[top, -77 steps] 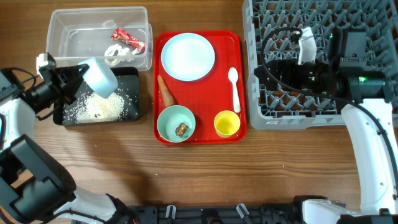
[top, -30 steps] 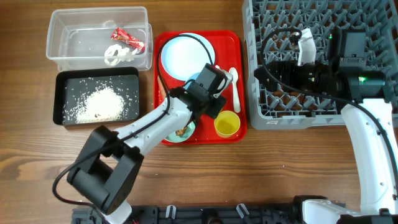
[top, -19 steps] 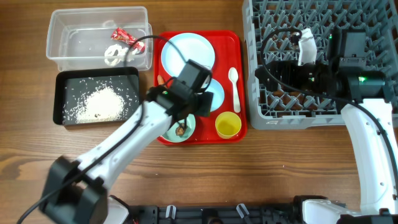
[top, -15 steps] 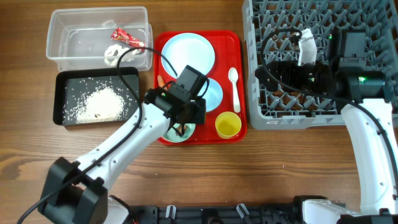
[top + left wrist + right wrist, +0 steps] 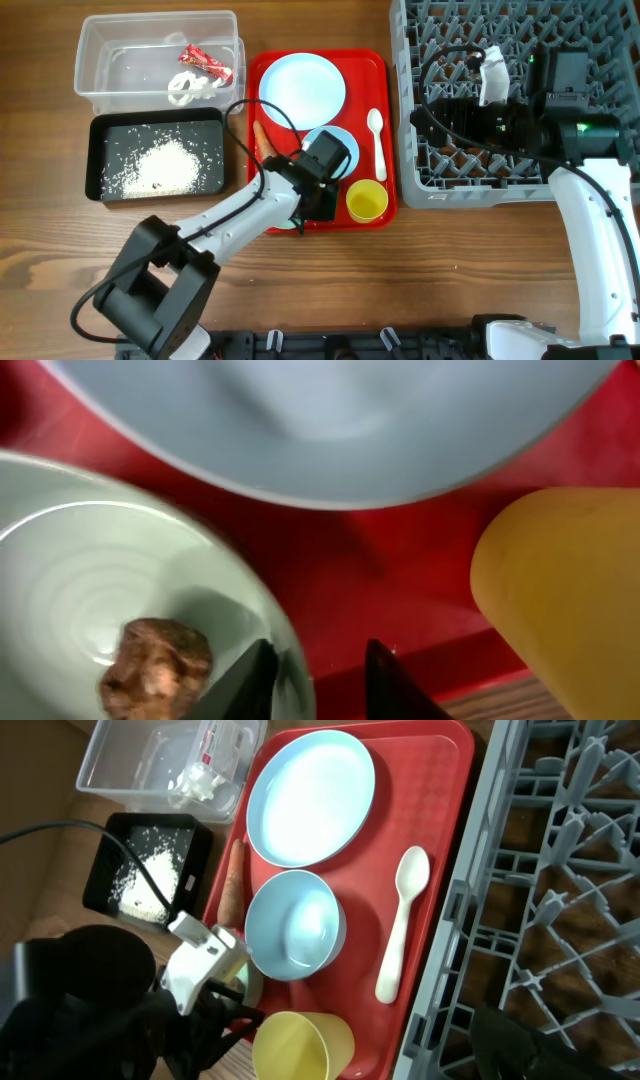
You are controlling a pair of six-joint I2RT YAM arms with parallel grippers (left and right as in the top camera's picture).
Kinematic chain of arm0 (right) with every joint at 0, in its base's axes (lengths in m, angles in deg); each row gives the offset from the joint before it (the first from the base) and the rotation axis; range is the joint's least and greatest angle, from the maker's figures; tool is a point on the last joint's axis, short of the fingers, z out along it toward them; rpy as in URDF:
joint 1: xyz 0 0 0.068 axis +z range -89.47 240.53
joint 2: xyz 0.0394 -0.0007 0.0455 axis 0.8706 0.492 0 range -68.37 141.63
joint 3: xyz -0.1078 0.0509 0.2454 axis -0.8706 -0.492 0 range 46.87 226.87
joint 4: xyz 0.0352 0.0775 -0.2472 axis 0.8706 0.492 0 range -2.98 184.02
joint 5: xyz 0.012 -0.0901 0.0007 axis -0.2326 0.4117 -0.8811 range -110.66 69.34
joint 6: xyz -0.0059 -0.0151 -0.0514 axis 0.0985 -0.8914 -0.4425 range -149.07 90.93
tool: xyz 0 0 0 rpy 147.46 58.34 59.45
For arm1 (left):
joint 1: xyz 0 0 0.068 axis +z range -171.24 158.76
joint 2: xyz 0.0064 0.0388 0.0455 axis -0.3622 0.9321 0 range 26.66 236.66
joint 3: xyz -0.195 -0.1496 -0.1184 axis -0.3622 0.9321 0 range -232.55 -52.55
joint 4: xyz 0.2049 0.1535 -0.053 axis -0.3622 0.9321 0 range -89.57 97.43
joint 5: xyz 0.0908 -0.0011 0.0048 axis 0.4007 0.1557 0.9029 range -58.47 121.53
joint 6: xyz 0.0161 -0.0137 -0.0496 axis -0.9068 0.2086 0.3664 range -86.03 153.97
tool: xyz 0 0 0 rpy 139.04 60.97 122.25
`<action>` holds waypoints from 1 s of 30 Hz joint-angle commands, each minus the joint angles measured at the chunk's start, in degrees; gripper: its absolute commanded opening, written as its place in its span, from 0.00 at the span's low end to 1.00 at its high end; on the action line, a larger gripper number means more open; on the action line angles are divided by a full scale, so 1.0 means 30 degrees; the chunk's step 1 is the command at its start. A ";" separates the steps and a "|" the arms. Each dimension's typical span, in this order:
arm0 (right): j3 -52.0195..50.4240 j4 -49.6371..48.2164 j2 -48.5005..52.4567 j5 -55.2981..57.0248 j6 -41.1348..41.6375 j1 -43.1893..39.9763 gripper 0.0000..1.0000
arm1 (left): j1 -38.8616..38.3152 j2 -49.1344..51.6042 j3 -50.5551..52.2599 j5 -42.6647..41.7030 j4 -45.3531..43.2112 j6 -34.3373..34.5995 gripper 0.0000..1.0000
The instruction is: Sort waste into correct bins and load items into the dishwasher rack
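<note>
A: Status of the left claw?
B: Released, fingers apart. They straddle the wall of the mint-green bowl: one finger just inside the rim, the other outside, over the red tray. Bare tray shows in the gap; nothing pinched yet
A: Why that spot?
B: My read: a rim pinch. The bowl looks too wide to span, so a wall grip is the way to lift it. Inside, the brown food lump sits on the bowl floor, near the inner finger, not touching. Lifting the bowl would carry the lump along
A: Bound where?
B: Likely the black tub, where the loose rice lies. The clear tub holds the snack wrapper and crumpled paper. Judgement only
A: Neighbours?
B: On the tray, the yellow cup stands just beyond the outer finger, apart. Close behind is the pale blue bowl, upright. Tight corridor; the outer finger could nudge the cup
A: Other side?
B: Over the dishwasher rack hangs the right claw, well apart from the tray. Its grip: cannot tell
</note>
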 commanded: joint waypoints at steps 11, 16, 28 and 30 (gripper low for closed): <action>0.0204 0.0036 0.0182 0.0102 0.0211 0.0095 1.00 | 0.3716 -0.5056 -0.2463 -0.0066 0.4065 -0.0648 0.04; 0.0204 -0.0015 0.0182 0.0102 0.0226 0.0102 1.00 | 1.1162 -0.6688 -0.2455 -0.4838 0.3206 -0.3730 0.04; 0.0204 0.0007 0.0182 0.0109 0.0197 0.0102 1.00 | 2.3489 0.1450 -0.2455 -2.8917 -0.0284 -0.6171 0.04; 0.0204 0.0007 0.0182 0.0124 0.0146 0.0095 1.00 | 2.3547 0.2055 -0.2455 -2.9230 -0.0328 -0.6171 0.04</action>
